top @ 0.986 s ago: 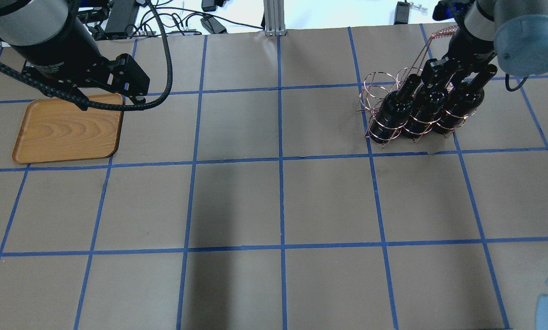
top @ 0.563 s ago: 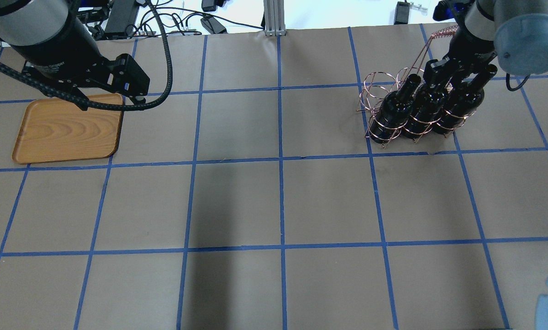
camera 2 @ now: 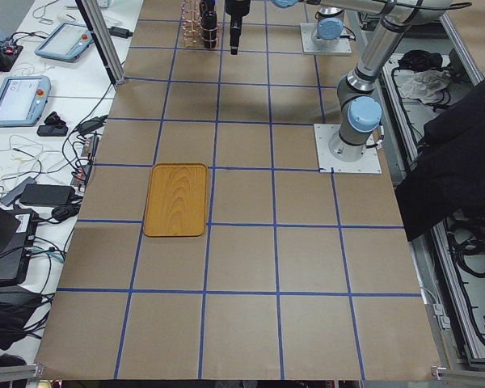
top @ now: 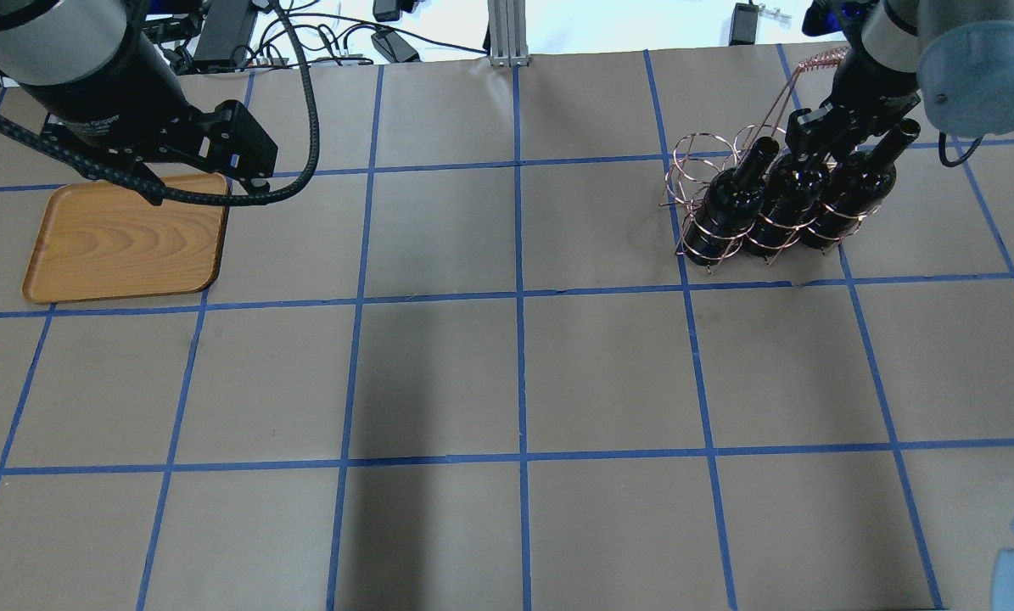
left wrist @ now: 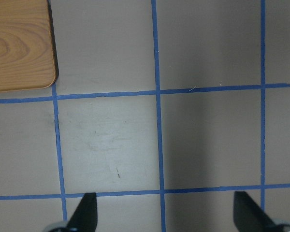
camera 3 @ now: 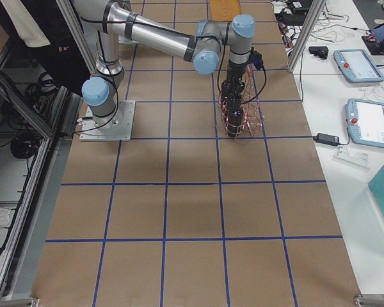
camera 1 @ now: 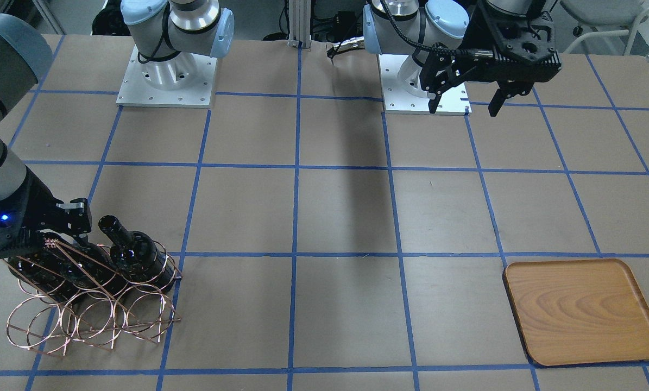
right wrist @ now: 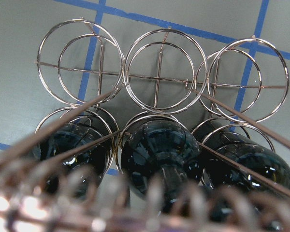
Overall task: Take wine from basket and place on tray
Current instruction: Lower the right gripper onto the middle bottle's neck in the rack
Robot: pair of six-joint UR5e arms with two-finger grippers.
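The middle wine (top: 791,197) lies in the basket (top: 695,165), far right on the table. The right gripper (top: 815,134) straddles its neck; I cannot tell whether the jaws pinch it. Judged best: grip below the lip and draw along the bottle's axis, clear of the coiled handle (top: 822,58). The left gripper (camera 1: 464,104), jaws spread, hangs near the tray (top: 125,246).

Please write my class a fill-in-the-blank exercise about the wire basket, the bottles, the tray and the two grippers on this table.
1. The basket holds ___ wine bottles.
2. The number of bottles lying on the tray is ___.
3. The left gripper hangs near the tray with its jaws ___.
4. The right gripper is at the neck of the ___ one of the row.

Missing words: three; zero; open; middle.
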